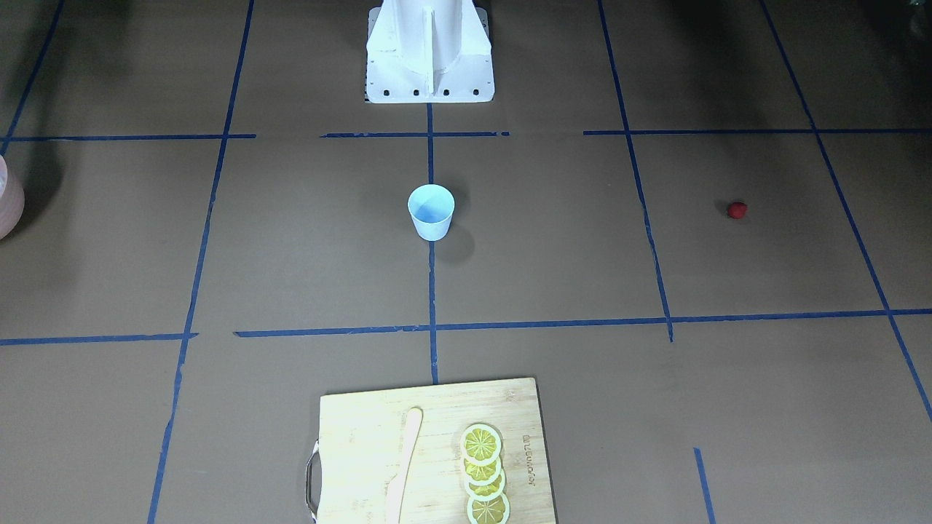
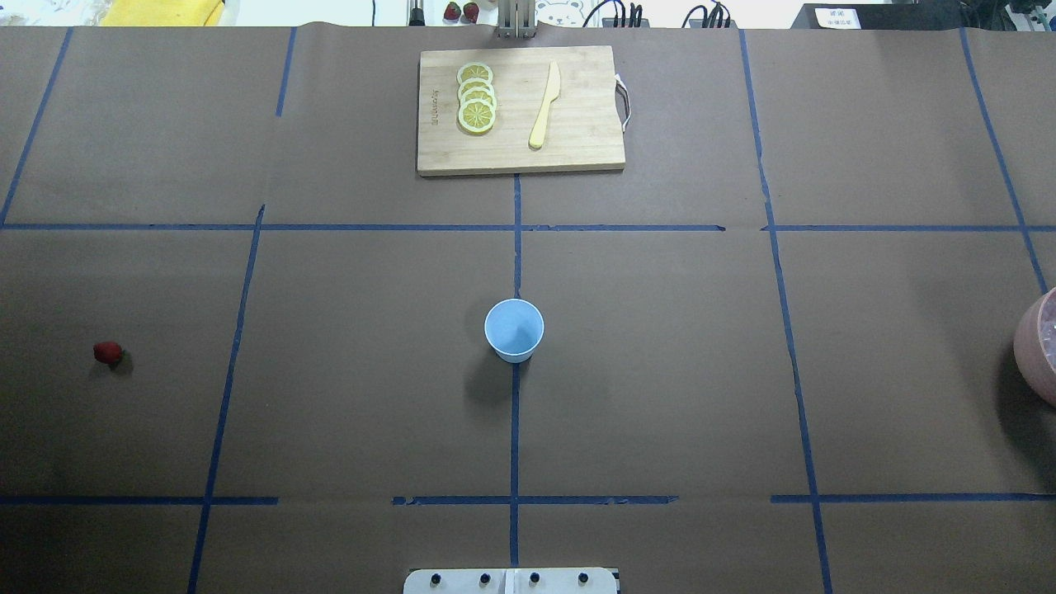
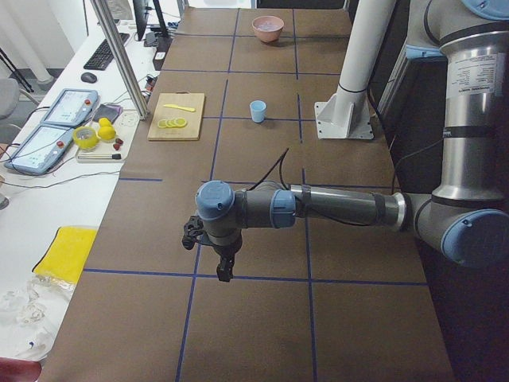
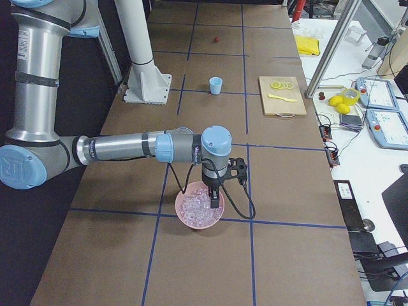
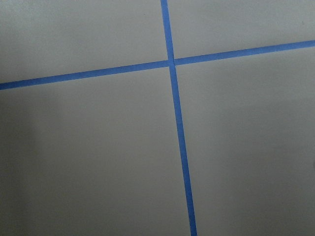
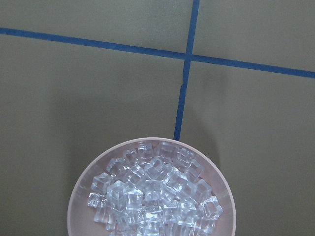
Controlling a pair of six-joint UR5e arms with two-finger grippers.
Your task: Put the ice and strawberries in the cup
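Right gripper [image 4: 215, 201]: hangs just over the ice [image 6: 152, 196] heaped in pink bowl [image 4: 178, 207]; jaw gap cannot be told. Left gripper [image 3: 225, 267]: over table [image 3: 262, 318], gap likewise unclear. Cup [image 2: 514, 330] between both, well apart. Strawberry [image 2: 107, 353] on left gripper's side.

Brown table [image 2: 660, 371] gridded with blue tape lines [image 2: 514, 429]; alongside, a white bench [image 3: 79, 199] holds tablets [image 3: 70, 106] and a keyboard [image 3: 103, 54].
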